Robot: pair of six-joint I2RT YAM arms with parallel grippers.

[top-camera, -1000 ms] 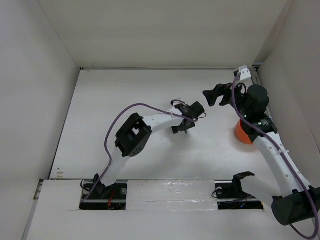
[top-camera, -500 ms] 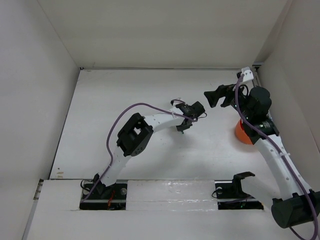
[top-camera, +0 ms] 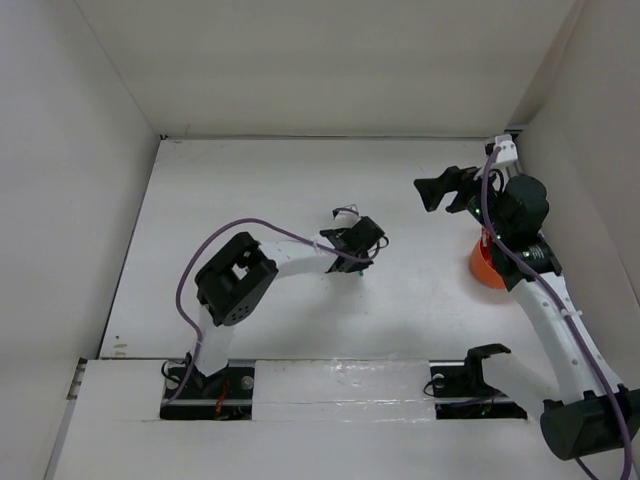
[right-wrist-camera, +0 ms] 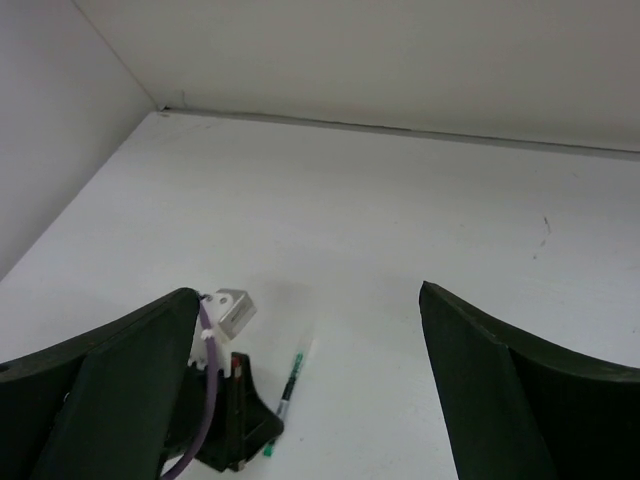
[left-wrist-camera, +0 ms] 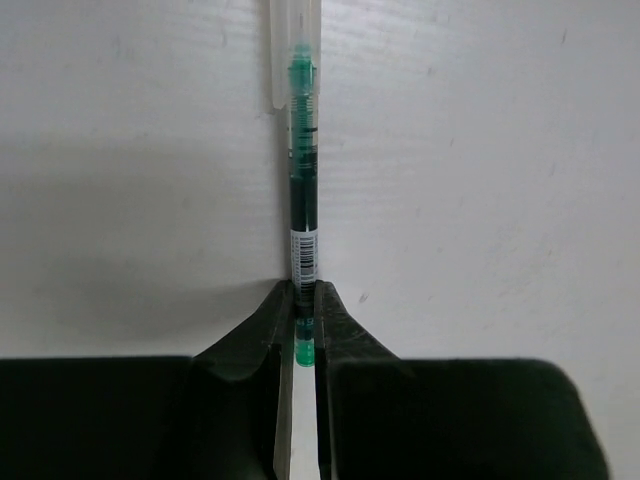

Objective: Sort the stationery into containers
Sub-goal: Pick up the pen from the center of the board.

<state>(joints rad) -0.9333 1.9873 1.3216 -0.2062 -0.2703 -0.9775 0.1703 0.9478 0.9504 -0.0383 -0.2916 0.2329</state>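
A thin green pen [left-wrist-camera: 302, 200] with a clear cap points away from my left gripper [left-wrist-camera: 303, 300], which is shut on the pen's rear end. In the top view the left gripper [top-camera: 360, 262] is at mid-table, with only a speck of the green pen [top-camera: 358, 271] showing under it. The right wrist view shows the pen [right-wrist-camera: 291, 377] low over the white table, sticking out of the left gripper [right-wrist-camera: 262, 432]. My right gripper [top-camera: 432, 193] hangs open and empty at the far right, above the table. The orange tub [top-camera: 482, 266] sits under the right arm, mostly hidden.
White walls close in the table [top-camera: 250, 190] on the left, back and right. The right arm [top-camera: 540, 290] crosses over the tub near the right wall. A purple cable [top-camera: 250, 235] loops over the left arm.
My left gripper has shut on the green pen. The right gripper has barely moved, still open.
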